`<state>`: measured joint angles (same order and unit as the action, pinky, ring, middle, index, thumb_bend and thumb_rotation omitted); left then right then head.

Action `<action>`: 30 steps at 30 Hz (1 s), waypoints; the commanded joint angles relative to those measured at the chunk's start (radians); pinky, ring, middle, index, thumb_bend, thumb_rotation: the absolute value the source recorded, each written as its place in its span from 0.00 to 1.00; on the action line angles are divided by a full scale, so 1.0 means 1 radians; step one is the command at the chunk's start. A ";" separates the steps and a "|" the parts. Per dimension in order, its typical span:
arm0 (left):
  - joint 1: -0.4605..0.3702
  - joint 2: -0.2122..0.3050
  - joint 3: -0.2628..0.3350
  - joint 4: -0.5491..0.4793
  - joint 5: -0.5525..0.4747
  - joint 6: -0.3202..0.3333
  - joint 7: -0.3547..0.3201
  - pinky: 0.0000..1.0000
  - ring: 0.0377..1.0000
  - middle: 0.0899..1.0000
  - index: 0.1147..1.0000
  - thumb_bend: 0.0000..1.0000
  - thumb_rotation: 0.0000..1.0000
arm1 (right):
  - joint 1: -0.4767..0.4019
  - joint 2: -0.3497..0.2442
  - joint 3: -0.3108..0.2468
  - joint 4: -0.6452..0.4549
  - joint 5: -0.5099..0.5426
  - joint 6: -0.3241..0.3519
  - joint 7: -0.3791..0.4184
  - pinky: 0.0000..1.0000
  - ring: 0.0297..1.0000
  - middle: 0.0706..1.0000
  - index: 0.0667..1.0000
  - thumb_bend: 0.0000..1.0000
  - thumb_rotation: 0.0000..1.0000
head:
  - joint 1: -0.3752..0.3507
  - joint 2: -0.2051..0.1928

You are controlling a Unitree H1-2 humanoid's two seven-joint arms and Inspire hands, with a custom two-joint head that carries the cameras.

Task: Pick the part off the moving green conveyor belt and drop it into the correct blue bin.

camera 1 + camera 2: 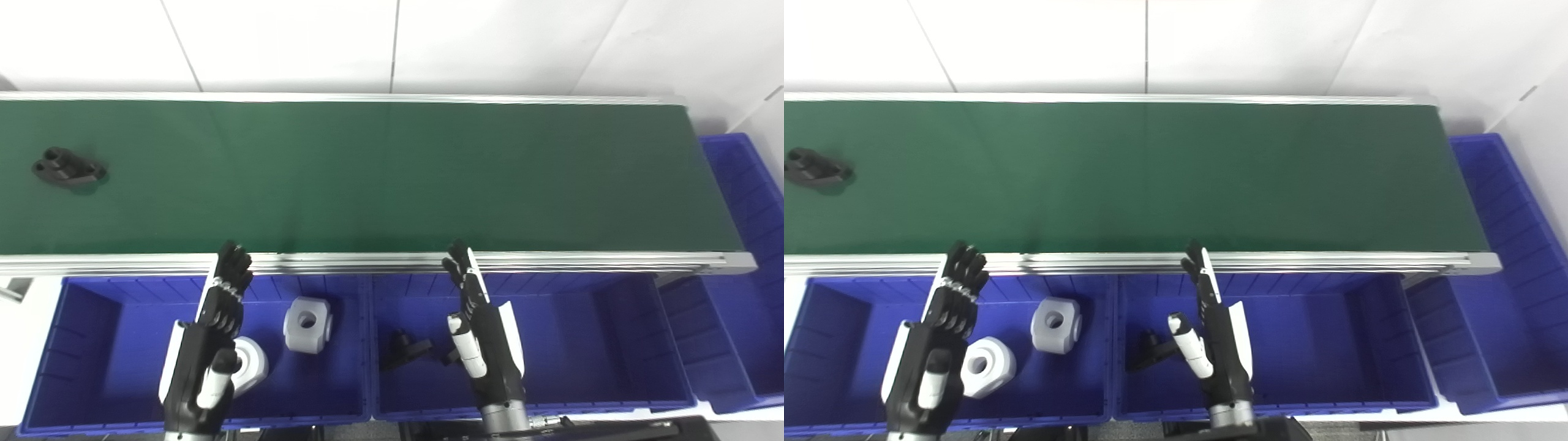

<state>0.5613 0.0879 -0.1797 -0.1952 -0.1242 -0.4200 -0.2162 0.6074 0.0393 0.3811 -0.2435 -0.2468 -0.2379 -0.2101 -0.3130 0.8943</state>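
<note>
- Left eye view: a black bracket-like part (68, 168) lies on the green conveyor belt (392, 177) at its far left end, well apart from both hands.
- The left hand (208, 349) hovers over the left blue bin (79, 331), fingers (233, 260) released and stretched towards the belt's near rail (367, 262), holding nothing.
- The right hand (484, 337) hangs over the middle blue bin (612, 331) in the same way, fingers apart and empty.
- Two pale grey blocks (308, 323) with round holes sit in the left bin; a dark part (404, 350) much like the one on the belt sits in the middle bin, so the middle bin is probably the right one for it.
- To do the pick well, I judge that the nearer hand should wait until the part comes within reach, then come down from above with fingers wide and close across its narrow body.
- Right eye view: the black part sits at the picture's left edge, partly cut off.
- A third blue bin (1507, 269) stands past the belt's right end; what it holds cannot be seen.
- The raised near rail stands between hands and belt, so a hand must lift over it; the grey block (988, 366) close under the left hand is not in the way of that reach.
</note>
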 commanded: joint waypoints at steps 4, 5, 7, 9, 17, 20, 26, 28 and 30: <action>-0.024 -0.012 0.014 0.024 0.018 -0.049 -0.011 1.00 1.00 1.00 1.00 0.72 0.83 | 0.028 0.064 0.052 -0.002 -0.002 -0.059 0.007 0.97 0.93 0.96 0.98 0.84 1.00 | 0.006 -0.003; -0.027 -0.014 0.013 0.023 0.031 -0.049 -0.008 1.00 1.00 1.00 1.00 0.72 0.81 | 0.027 0.063 0.052 -0.001 -0.002 -0.060 0.008 0.97 0.93 0.96 0.98 0.84 1.00 | 0.003 -0.006; -0.025 -0.013 0.007 0.013 0.051 -0.049 -0.003 1.00 1.00 1.00 1.00 0.73 0.82 | 0.027 0.064 0.051 -0.001 -0.003 -0.055 0.009 0.97 0.93 0.96 0.97 0.84 1.00 | 0.001 -0.006; -0.026 -0.015 0.008 0.012 0.051 -0.049 -0.005 1.00 1.00 1.00 1.00 0.71 0.81 | 0.027 0.064 0.051 -0.001 -0.003 -0.055 0.010 0.97 0.93 0.96 0.97 0.84 1.00 | 0.002 -0.008; -0.028 -0.017 0.015 0.015 0.069 -0.049 -0.003 1.00 1.00 1.00 1.00 0.70 0.81 | 0.029 0.061 0.050 -0.001 -0.001 -0.055 0.013 0.96 0.93 0.96 0.98 0.84 1.00 | 0.008 -0.014; -0.029 -0.026 0.019 0.024 0.079 -0.050 0.002 1.00 1.00 1.00 1.00 0.70 0.81 | 0.033 0.059 0.049 -0.002 0.001 -0.058 0.013 0.96 0.93 0.96 0.98 0.84 1.00 | 0.016 -0.019; -0.025 -0.030 0.016 0.029 0.076 -0.050 -0.006 1.00 1.00 1.00 1.00 0.73 0.83 | 0.040 0.053 0.048 -0.003 0.013 -0.062 0.017 0.97 0.93 0.96 0.98 0.84 1.00 | 0.020 -0.020; -0.025 -0.030 0.016 0.029 0.084 -0.050 -0.003 1.00 1.00 1.00 1.00 0.73 0.84 | 0.041 0.051 0.047 -0.002 0.016 -0.065 0.018 0.96 0.93 0.96 0.98 0.84 1.00 | 0.020 -0.020; -0.021 -0.031 0.014 0.024 0.089 -0.050 0.000 1.00 1.00 1.00 1.00 0.73 0.84 | 0.042 0.050 0.046 -0.003 0.018 -0.067 0.020 0.97 0.93 0.96 0.98 0.83 1.00 | 0.021 -0.019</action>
<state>0.5322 0.0581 -0.1620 -0.1490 -0.0466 -0.4264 -0.2182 0.6258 0.0366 0.3812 -0.2402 -0.2341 -0.2385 -0.2016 -0.2930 0.8744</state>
